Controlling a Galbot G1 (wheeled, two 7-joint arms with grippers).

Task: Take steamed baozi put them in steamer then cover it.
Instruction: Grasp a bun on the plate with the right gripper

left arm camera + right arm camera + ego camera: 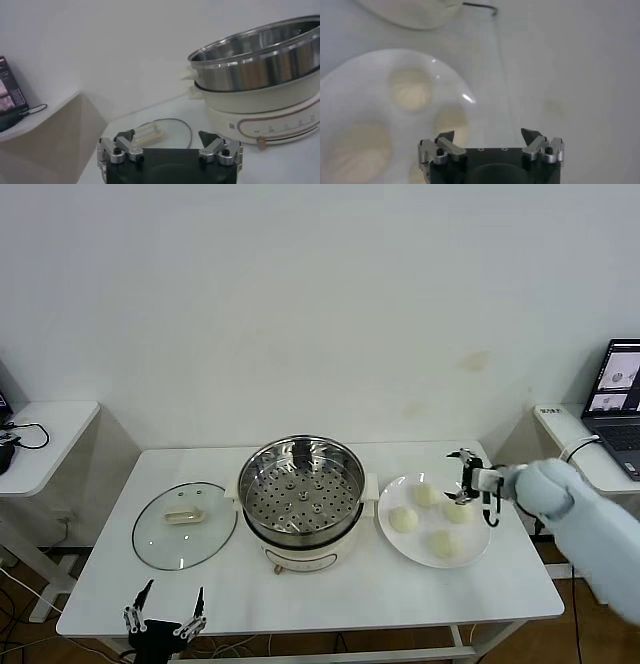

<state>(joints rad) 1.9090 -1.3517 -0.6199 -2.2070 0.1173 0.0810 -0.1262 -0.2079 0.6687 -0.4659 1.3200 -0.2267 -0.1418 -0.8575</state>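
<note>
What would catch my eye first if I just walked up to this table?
Probably the shiny steamer in the middle of the white table, standing open with its holed tray bare. To its right, four steamed baozi sit on a white plate, with the right gripper open just above them. The cover lies flat on the steamer's left.

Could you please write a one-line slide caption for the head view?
Open right claw hovers over four baozi on a plate; steamer uncovered.
</note>
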